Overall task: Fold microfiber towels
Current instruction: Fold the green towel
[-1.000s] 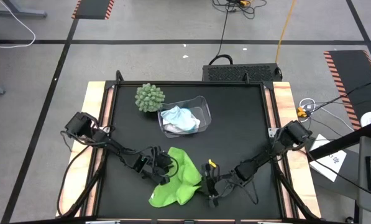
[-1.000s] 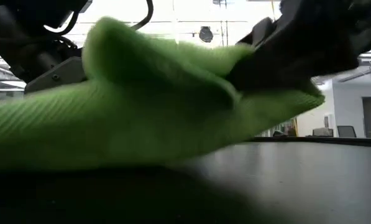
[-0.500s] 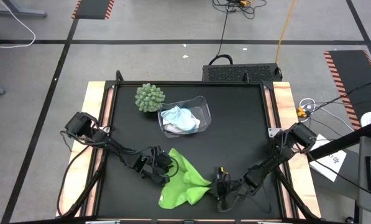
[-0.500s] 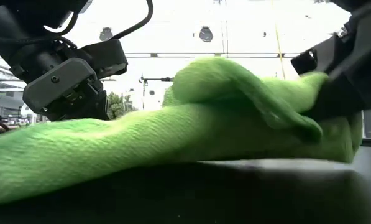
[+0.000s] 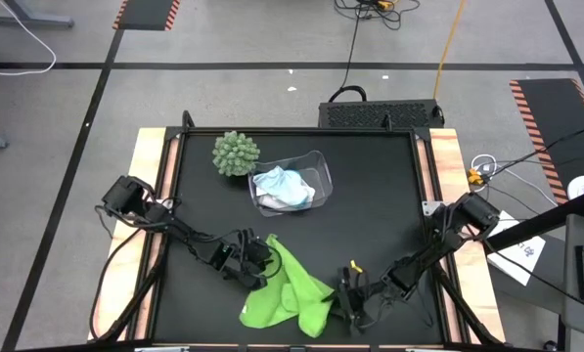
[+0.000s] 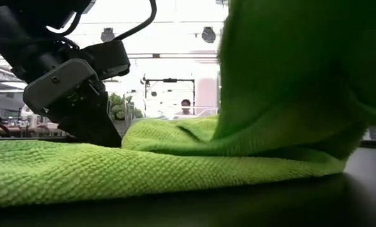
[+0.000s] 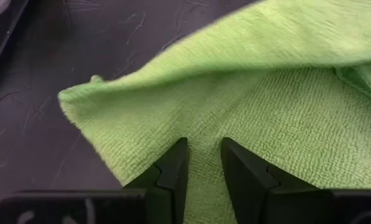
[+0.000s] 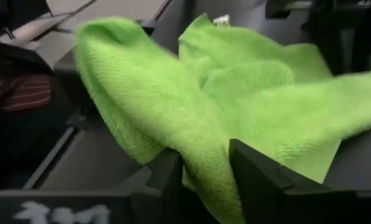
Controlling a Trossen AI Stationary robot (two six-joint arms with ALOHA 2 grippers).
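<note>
Pincers: left pincer [image 5: 259, 271] presses the green towel [image 5: 287, 293] against the desk [image 5: 370, 215], fingers narrowly parted, no cloth visibly between them. Right pincer [image 5: 342, 298] at the towel's opposite edge, cloth draped between its fingers; gripped or released, cannot tell. Towel lies near front, half-folded; likely soft, light, limp, best taken at corners. Bin [image 5: 290, 183] holds white and blue towels. Ball plant [image 5: 235, 153] beside it.
</note>
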